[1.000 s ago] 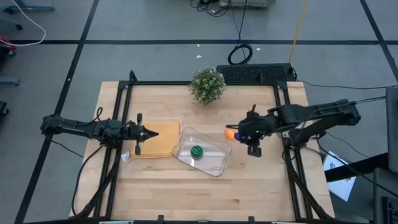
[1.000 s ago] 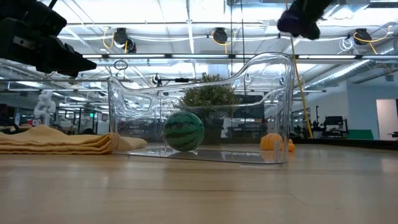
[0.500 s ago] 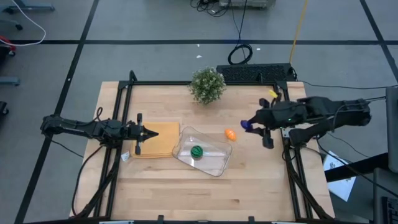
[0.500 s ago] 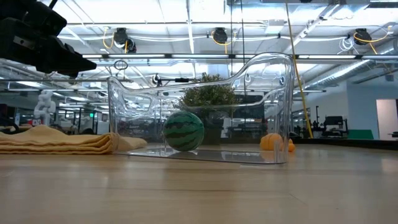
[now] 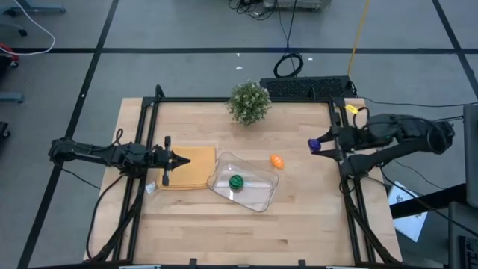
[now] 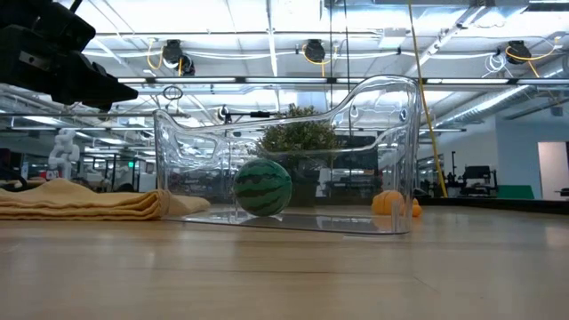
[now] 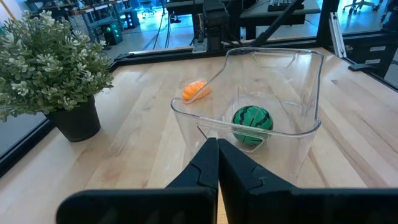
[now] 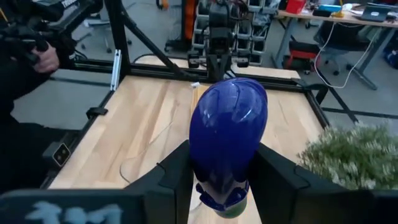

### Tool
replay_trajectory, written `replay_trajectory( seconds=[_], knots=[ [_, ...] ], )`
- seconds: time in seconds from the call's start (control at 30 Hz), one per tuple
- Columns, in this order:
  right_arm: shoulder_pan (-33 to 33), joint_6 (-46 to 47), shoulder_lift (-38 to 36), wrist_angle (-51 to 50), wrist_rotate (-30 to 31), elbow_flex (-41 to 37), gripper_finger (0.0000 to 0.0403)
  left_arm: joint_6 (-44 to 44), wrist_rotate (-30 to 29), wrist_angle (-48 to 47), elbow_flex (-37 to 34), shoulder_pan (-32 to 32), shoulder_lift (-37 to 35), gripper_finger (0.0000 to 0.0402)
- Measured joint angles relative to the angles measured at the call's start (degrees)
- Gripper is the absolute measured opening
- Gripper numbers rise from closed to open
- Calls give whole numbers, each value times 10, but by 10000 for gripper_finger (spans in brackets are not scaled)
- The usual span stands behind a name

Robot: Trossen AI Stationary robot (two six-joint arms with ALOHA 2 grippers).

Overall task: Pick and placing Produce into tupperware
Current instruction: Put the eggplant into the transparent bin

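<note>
The clear tupperware (image 5: 244, 181) sits on the table's middle, with the round green piece (image 5: 236, 181) resting on its floor (image 7: 252, 121). The orange piece (image 5: 277, 161) lies on the wood just beyond the container's far right corner. My right gripper (image 5: 320, 145) hovers near the table's right edge, shut on the elongated purple piece (image 8: 228, 134). My left gripper (image 5: 179, 159) waits shut over the tan mat (image 5: 190, 168), pointing at the container (image 7: 217, 168). My right gripper pinches the purple piece between its two fingers (image 8: 177, 171), one on each long side (image 8: 198, 155). The fingers lie level, pointing toward the table's left, along the piece. Its rounded end (image 5: 313, 145) sticks out ahead of them. It is lifted clear of the table.
A bushy potted plant (image 5: 249, 101) stands at the far edge, with a black keyboard (image 5: 306, 88) to its right. Black frame rails (image 5: 146, 142) run along both sides. Bare wood lies on the near half. A person's hand (image 8: 46, 59) shows beyond the table.
My right gripper has drawn back from beside the orange piece toward the table's right edge and risen out of the low view, carrying the purple piece along. The orange piece stays where it was.
</note>
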Motion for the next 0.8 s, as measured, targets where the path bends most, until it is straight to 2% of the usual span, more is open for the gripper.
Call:
replay_trajectory(
  seconds=[0.3,0.43,0.6,0.8],
  knots=[
    [0,24,-124,5,5,-99,123,0,0,1,0,0,0,3],
    [1,28,-178,8,44,-152,123,-1,0,1,0,0,0,3],
    [1,28,-242,75,63,-231,123,-1,0,0,0,0,0,3],
    [1,34,-302,97,59,-305,123,-1,0,-2,0,0,0,3]
  ],
)
